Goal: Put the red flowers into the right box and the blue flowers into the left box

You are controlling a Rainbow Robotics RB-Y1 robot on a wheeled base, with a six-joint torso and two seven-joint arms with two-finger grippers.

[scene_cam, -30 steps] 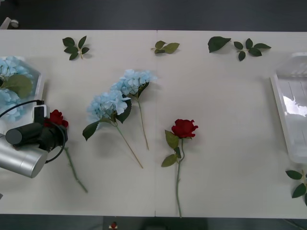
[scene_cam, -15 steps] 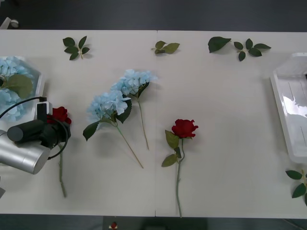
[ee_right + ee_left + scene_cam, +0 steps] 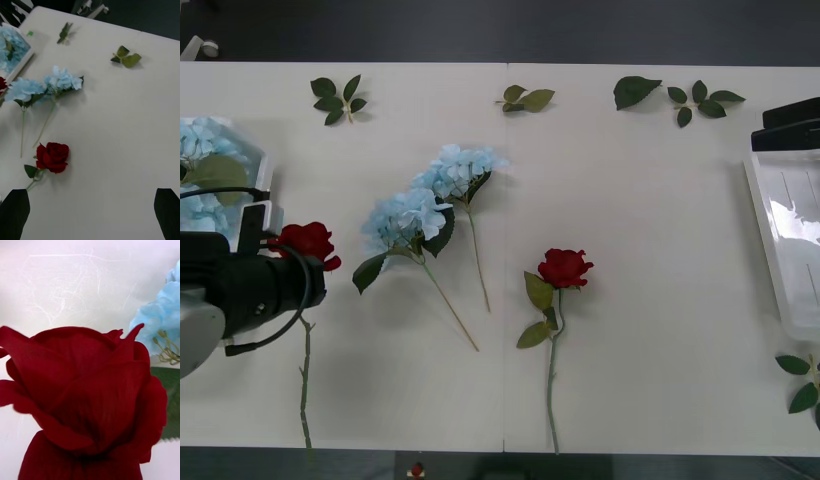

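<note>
My left gripper (image 3: 296, 262) is shut on a red flower (image 3: 308, 240) just beside the left box (image 3: 264, 190). Its bloom (image 3: 86, 405) sits close before the left wrist camera and its stem hangs straight toward the front edge. The left box holds blue flowers (image 3: 202, 140). Two more blue flowers (image 3: 406, 214) (image 3: 460, 170) lie left of centre. Another red flower (image 3: 565, 268) lies mid-table. My right gripper (image 3: 788, 122) hovers at the far end of the right box (image 3: 770, 240); its black fingers (image 3: 15, 210) stand open, looking over the lying red flower (image 3: 52, 156) and the blue flowers (image 3: 62, 80).
Loose green leaf sprigs lie along the far edge (image 3: 338, 98) (image 3: 525, 98) (image 3: 680, 97) and at the front right corner (image 3: 802, 380). Bare tabletop stretches between the middle red flower and the right box.
My left arm has raised the red flower and its stem has swung from a slant to straight. The right gripper has come into the front view over the right box's far end.
</note>
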